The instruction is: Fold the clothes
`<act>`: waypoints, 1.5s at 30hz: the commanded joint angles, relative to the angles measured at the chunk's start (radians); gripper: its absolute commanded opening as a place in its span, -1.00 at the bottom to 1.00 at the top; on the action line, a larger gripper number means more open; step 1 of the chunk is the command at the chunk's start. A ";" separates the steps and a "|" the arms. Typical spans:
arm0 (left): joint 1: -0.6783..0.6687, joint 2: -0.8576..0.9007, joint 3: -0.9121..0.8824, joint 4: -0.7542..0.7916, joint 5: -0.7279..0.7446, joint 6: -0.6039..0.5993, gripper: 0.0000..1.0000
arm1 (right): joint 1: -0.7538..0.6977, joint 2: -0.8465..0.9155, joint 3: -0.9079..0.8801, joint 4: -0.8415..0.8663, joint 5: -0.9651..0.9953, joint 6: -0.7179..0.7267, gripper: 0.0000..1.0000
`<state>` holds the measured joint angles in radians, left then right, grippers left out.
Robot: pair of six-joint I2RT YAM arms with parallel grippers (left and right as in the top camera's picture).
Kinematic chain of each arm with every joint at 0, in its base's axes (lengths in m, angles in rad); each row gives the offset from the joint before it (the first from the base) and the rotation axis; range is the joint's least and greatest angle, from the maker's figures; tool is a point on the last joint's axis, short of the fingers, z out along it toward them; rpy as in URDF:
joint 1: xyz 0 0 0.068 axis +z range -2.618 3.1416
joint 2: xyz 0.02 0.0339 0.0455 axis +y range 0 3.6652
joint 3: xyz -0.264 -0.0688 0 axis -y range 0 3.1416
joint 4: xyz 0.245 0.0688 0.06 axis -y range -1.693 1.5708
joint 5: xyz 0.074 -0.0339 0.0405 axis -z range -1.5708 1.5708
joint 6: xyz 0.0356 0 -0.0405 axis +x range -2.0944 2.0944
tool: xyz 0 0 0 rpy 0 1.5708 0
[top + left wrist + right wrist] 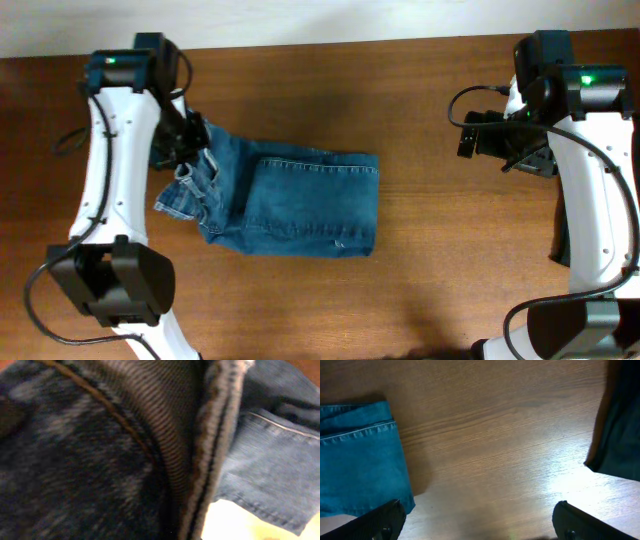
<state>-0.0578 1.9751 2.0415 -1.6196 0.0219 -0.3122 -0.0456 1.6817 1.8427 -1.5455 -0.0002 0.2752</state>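
Count taken from the overhead view.
- Tables: one table (450,270), wooden.
- Garments: one pair of jeans (290,205), blue denim.
- Robot arms: two, entered as left arm (105,170) and right arm (600,200).
- Grippers: two, one per arm, entered as left gripper (182,140) and right gripper (478,135).
- Lit green lamps: two, entered as left lamp (112,60) and right lamp (586,76).

In the right wrist view, two dark fingers (380,520) are counted at the lower edge.
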 commanded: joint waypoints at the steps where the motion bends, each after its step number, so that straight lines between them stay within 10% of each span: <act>1: -0.066 -0.004 0.026 0.000 0.003 -0.040 -0.98 | -0.007 -0.024 0.008 -0.003 0.013 -0.010 0.97; 45: -0.501 0.000 0.263 -0.013 -0.098 -0.129 -0.99 | 0.071 -0.019 -0.562 0.454 -0.307 0.004 0.97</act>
<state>-0.5220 1.9751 2.2768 -1.6470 -0.0765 -0.4149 -0.0048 1.6749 1.2861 -1.1011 -0.2905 0.2726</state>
